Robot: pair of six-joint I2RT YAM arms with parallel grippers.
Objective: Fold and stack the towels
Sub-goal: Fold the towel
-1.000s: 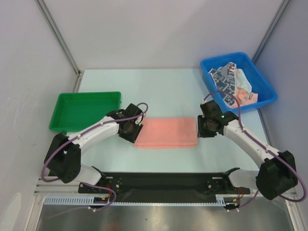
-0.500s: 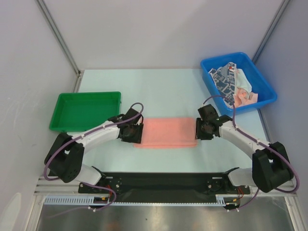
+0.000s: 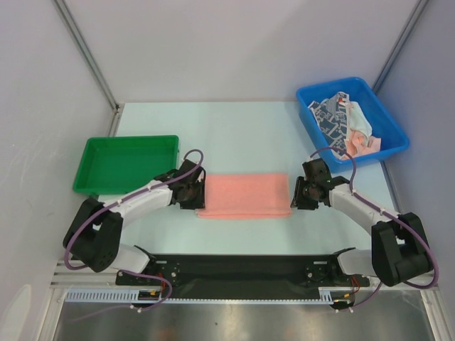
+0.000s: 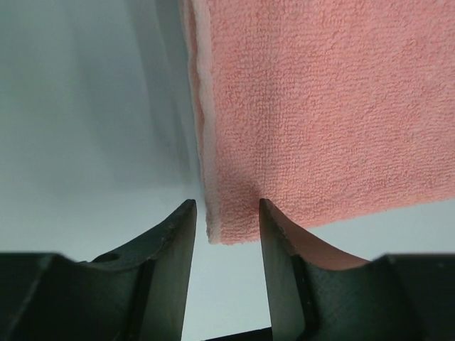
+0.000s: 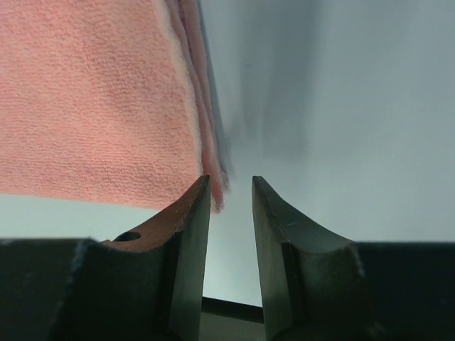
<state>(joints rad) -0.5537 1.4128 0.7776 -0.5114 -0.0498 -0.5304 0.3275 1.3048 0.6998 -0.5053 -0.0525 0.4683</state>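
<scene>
Step in hand, by judgement: taking hold of the salmon-pink terry towel (image 3: 245, 195) for its next fold.

- Found the towel lying flat as a long band on the pale table (image 3: 242, 135), between the two arms. Already doubled once, to judge by the layered short edge in both wrist views.
- Left gripper (image 4: 226, 207) at the towel's left short end: fingers apart, straddling a corner, not pinching it.
- Right gripper (image 5: 231, 183) at the right short end: fingers likewise apart, with the corner's fringe just against one finger and mostly outside the gap.
- Nothing clamped on either side.
- More towels heaped in the blue plastic bin (image 3: 334, 85) at far right: navy-and-white patterned (image 3: 333, 117), white, a bit of pink.
- Green plastic tray (image 3: 124, 165) at far left, probably the stacking place.

To do it well:
1. Shift the right gripper sideways onto the towel before closing, so as to bring every ply inside the gap. Otherwise a risk of catching the top ply alone, or nothing.
2. Press low to the table and close on both layers at each corner.
3. Lift both corners together and level, only enough to clear the cloth beneath.
4. Carry over to the opposite edge, match corner to corner, then let go.
5. Check for a skewed or slipped ply before moving the towel to the stack.
</scene>
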